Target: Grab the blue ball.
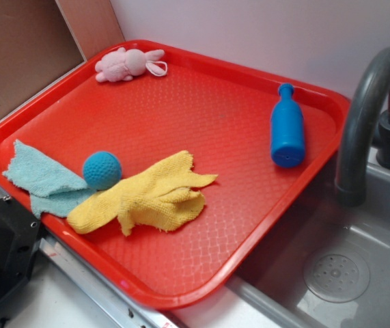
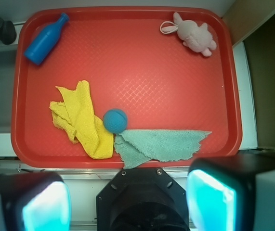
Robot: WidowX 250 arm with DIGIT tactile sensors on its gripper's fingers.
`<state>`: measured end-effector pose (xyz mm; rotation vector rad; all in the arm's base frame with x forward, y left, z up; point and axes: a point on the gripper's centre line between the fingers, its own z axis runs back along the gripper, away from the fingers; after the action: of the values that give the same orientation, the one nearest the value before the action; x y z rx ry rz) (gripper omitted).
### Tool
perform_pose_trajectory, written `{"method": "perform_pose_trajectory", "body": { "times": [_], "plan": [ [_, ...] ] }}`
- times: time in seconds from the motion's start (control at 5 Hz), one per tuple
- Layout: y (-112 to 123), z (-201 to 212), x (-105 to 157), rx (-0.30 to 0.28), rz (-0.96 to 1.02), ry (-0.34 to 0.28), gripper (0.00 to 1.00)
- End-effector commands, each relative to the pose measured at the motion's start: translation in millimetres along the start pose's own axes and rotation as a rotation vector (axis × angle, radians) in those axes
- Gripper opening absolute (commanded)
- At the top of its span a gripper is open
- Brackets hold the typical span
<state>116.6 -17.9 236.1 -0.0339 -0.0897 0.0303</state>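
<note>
The blue ball [image 1: 102, 169], a small dimpled teal sphere, sits on the red tray [image 1: 201, 116] near its front left, between a light blue cloth and a yellow cloth and touching both. In the wrist view the ball [image 2: 115, 120] lies in the lower middle of the tray [image 2: 142, 62]. My gripper [image 2: 127, 202] is open and empty, its two cyan pads [image 2: 209, 202] wide apart. It hangs high above the tray's near edge, well short of the ball. The gripper is not seen in the exterior view.
A yellow cloth [image 1: 147, 198] and a light blue cloth [image 1: 44, 181] flank the ball. A blue bottle-shaped toy [image 1: 287, 130] lies at the tray's right. A pink bunny [image 1: 128, 63] lies at the far corner. A grey faucet [image 1: 365, 116] and sink [image 1: 338, 273] stand beside the tray.
</note>
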Motion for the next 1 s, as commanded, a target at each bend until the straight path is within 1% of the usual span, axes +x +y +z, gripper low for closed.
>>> {"method": "perform_pose_trajectory", "body": {
  "times": [0.0,0.2,0.4,0.6,0.8],
  "plan": [
    [0,0,0,0.000,0.000,0.000,1.00],
    [-2,-22,15,-0.047,0.087,-0.009,1.00],
    [-10,-61,32,0.052,0.162,-0.027,1.00],
    [-16,-97,41,0.118,0.156,-0.009,1.00],
    [-19,-130,44,0.125,0.171,0.022,1.00]
  ]
}}
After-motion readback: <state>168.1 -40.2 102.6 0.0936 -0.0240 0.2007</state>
